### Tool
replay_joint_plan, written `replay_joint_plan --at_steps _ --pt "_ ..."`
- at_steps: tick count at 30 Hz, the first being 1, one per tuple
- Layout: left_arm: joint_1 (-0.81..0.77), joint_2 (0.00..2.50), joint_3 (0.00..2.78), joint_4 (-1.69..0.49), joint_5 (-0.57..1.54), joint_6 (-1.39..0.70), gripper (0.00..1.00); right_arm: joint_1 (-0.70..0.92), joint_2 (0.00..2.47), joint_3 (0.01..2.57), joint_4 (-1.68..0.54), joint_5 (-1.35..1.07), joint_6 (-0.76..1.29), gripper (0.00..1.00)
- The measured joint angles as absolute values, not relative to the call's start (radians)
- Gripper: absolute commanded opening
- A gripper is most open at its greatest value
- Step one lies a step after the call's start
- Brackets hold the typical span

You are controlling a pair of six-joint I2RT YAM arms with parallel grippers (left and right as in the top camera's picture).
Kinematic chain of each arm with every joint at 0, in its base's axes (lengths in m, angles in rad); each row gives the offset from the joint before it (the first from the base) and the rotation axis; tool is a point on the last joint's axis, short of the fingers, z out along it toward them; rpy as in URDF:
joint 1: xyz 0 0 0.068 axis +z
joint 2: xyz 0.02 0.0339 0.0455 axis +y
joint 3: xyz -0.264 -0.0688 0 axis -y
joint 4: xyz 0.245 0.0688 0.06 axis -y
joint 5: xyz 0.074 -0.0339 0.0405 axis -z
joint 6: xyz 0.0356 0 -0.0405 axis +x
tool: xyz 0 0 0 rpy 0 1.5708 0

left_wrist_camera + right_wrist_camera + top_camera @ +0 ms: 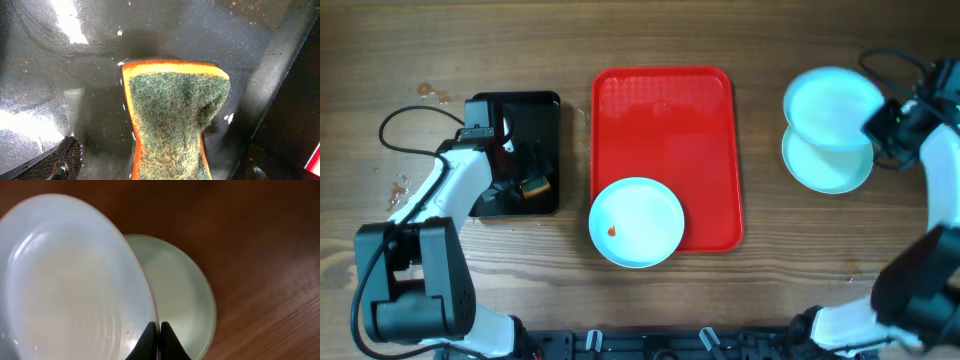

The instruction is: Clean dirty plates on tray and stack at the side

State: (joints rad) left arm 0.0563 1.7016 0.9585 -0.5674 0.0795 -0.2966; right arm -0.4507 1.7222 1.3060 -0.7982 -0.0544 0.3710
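Note:
The red tray [665,120] lies at the table's middle. A pale blue plate [636,222] with a small orange smear sits on its front left corner, overhanging the rim. My right gripper [882,125] is shut on the rim of a second plate [832,105], holding it tilted above a third plate [828,168] on the table at the right. In the right wrist view the fingers [159,330] pinch the held plate [65,280] over the lower plate [182,290]. My left gripper [160,167] is open, astride a green-topped orange sponge [175,100].
The sponge [536,186] lies on a wet glossy black tray [535,112] left of the red tray; the black tray also shows in the left wrist view [175,30]. Wet spots [434,94] mark the wood at far left. A black cable [405,128] loops by the left arm.

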Motion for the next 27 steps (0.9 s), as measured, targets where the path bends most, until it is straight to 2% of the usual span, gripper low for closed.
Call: replay_joint_plan --at_steps 2,3,4,5,6,11,15,18,22,24,27 --pt "0.056 1.702 0.958 -0.567 0.08 -0.297 1.0 -0.493 1.805 1.306 -0.813 -0.065 0.374 0.05" --pt "0.056 1.702 0.958 -0.567 0.08 -0.297 1.0 -0.508 1.848 1.306 -0.814 -0.073 0.376 0.08" --pt "0.056 1.702 0.958 -0.567 0.08 -0.297 1.0 -0.512 1.866 1.306 -0.815 -0.077 0.378 0.15" --pt "0.056 1.702 0.958 -0.567 0.08 -0.297 1.0 -0.513 1.884 1.305 -0.817 -0.083 0.383 0.29" --pt "0.056 1.702 0.958 -0.567 0.08 -0.297 1.0 -0.513 1.886 1.304 -0.818 -0.086 0.384 0.34" --pt "0.056 1.702 0.958 -0.567 0.08 -0.297 1.0 -0.512 1.834 1.304 -0.852 -0.141 0.381 0.43" --pt "0.056 1.702 0.958 -0.567 0.08 -0.297 1.0 -0.468 1.672 1.304 -0.925 -0.203 0.335 0.44" --pt "0.056 1.702 0.958 -0.567 0.08 -0.297 1.0 -0.357 1.541 1.304 -0.959 -0.227 0.312 0.45" --pt "0.056 1.702 0.958 -0.567 0.08 -0.297 1.0 -0.133 1.494 1.304 -1.004 -0.246 0.246 0.53" --pt "0.056 1.702 0.958 -0.568 0.08 -0.297 1.0 0.015 1.505 1.285 -0.997 -0.249 0.177 0.53" --pt "0.056 1.702 0.958 -0.567 0.08 -0.297 1.0 0.216 1.546 1.201 -0.979 -0.258 0.125 0.48"
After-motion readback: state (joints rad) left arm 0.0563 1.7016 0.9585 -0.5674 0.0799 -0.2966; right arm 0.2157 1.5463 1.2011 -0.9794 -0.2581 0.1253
